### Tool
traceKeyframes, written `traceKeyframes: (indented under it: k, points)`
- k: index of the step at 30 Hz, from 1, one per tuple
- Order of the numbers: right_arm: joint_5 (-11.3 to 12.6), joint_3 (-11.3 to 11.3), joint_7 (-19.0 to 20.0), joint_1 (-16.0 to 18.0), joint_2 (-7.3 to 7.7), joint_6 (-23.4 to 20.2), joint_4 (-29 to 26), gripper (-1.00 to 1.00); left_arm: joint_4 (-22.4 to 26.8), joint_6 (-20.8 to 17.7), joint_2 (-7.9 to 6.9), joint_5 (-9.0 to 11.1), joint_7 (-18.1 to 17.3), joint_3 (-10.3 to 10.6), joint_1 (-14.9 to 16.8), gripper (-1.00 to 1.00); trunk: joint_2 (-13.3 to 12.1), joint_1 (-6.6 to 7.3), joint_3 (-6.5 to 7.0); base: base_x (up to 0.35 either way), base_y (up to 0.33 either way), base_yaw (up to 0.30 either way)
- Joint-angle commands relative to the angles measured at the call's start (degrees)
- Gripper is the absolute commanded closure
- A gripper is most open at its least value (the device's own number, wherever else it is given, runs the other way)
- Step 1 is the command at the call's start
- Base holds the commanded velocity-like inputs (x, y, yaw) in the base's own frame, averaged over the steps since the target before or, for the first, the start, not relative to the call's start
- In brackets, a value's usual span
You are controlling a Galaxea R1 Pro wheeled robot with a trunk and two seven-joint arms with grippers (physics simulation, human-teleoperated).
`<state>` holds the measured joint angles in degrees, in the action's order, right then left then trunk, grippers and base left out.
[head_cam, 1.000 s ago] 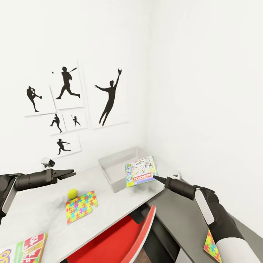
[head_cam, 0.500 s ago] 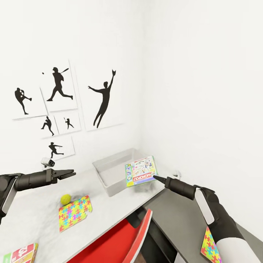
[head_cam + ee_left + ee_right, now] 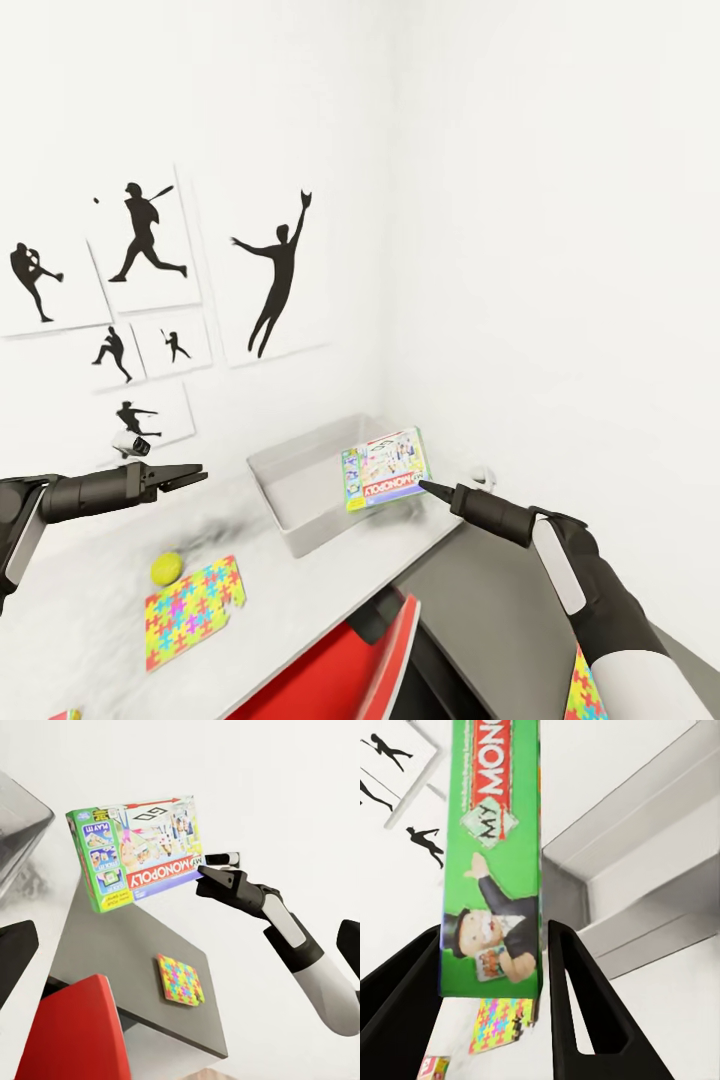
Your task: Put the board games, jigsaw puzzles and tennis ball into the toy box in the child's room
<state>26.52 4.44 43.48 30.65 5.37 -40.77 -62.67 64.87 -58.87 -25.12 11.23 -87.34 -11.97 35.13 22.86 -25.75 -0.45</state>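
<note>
My right gripper (image 3: 425, 487) is shut on a corner of a green-edged Monopoly board game (image 3: 385, 468), holding it tilted above the near right end of the grey toy box (image 3: 300, 495). In the right wrist view the board game (image 3: 491, 870) sits clamped between both fingers, with the toy box (image 3: 660, 870) behind it. My left gripper (image 3: 185, 475) hovers open over the light grey table (image 3: 90, 590), its fingers (image 3: 15, 960) wide apart. A tennis ball (image 3: 166, 568) and a jigsaw puzzle (image 3: 193, 611) lie on the table below it. Another jigsaw puzzle (image 3: 588, 690) lies on the dark grey top.
A red chair (image 3: 340, 660) stands tucked under the desk's front edge. Baseball-silhouette prints (image 3: 270, 275) hang on the white wall behind, and the room corner is just past the toy box. A small white device (image 3: 130, 443) sits on each of my arms.
The whole picture has slid left and down, so the camera has turned. Both arms and the held game keep their places in the view; the toy box now lies a little further left of the game.
</note>
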Motion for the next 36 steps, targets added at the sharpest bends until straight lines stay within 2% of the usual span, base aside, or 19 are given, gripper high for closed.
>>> traceKeyframes:
  k: [1, 18, 36]
  points:
    - [0.2, 0.1, 0.1, 0.0, -0.01, -0.3, 0.0, 1.0, 0.0, -0.6, -0.01, 0.0, -0.2, 0.0, 0.0, -1.0, 0.1, -0.04, -0.05, 0.139, 0.006, -0.002]
    - [0.1, -0.3, -0.1, 0.0, -0.54, -0.4, -1.2, 1.0, 0.0, -0.6, -0.01, 0.0, -0.2, 0.0, 0.0, -1.0, 0.1, -0.04, -0.04, 0.056, 0.001, 0.006]
    - [0.1, -0.2, 0.1, 0.0, -0.3, -0.3, -1.1, 1.0, 0.0, -0.6, -0.01, 0.1, -0.2, 0.0, 0.0, -1.0, 0.1, -0.04, -0.04, 0.045, 0.008, 0.271]
